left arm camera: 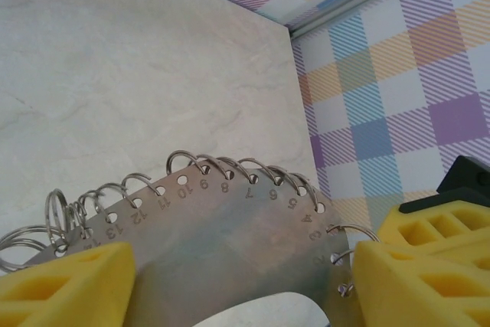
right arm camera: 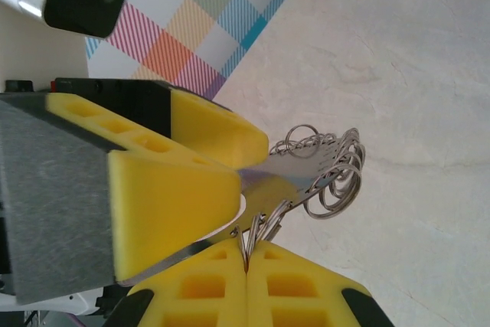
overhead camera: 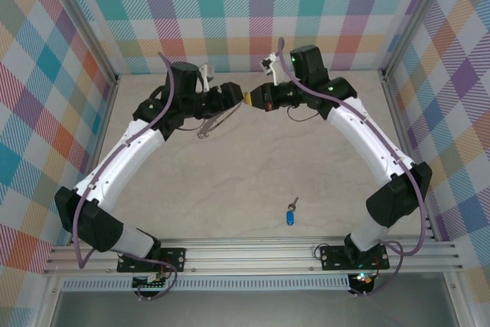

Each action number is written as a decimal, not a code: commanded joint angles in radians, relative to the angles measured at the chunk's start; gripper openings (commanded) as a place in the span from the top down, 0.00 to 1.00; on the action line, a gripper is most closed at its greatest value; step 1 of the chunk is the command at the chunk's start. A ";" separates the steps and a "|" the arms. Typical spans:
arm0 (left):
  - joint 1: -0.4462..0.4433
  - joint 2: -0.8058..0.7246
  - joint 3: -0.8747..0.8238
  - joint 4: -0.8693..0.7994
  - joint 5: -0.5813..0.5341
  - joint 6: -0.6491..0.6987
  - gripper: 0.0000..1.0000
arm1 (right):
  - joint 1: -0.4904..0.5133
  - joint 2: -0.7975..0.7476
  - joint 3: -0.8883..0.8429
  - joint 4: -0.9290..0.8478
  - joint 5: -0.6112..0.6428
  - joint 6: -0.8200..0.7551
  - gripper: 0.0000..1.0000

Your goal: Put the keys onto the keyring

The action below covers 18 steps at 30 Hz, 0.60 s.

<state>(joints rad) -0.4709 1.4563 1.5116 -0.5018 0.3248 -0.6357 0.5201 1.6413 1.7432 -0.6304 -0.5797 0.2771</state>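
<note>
The key [overhead camera: 290, 216] is seen lying by the near edge of the table [overhead camera: 230, 181], right of middle and well apart from both claws. Toward the far edge the keyring [left arm camera: 230, 227] is pinched at its looped rim by the closed right claw [right arm camera: 246, 254]. The left claw [left arm camera: 241, 266] is spread wide across the keyring, and whether it grips cannot be told.

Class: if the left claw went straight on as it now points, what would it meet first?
Likely the silver metal keyring fringed with small loops, lying right at the left claw; the right claw sits just behind.
</note>
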 commanded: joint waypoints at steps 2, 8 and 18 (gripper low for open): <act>0.035 -0.032 0.015 -0.061 0.001 0.050 0.17 | 0.000 0.020 0.010 0.008 0.013 0.023 1.00; 0.050 -0.090 0.011 -0.104 -0.014 0.137 0.13 | -0.001 0.026 0.001 0.002 0.077 0.026 1.00; 0.054 -0.052 0.098 -0.172 0.027 0.231 0.14 | 0.000 0.058 0.061 -0.042 0.039 -0.042 1.00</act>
<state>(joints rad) -0.4301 1.3880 1.5620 -0.6510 0.3252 -0.4534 0.5201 1.7016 1.7622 -0.6720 -0.4973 0.2863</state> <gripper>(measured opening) 0.861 0.046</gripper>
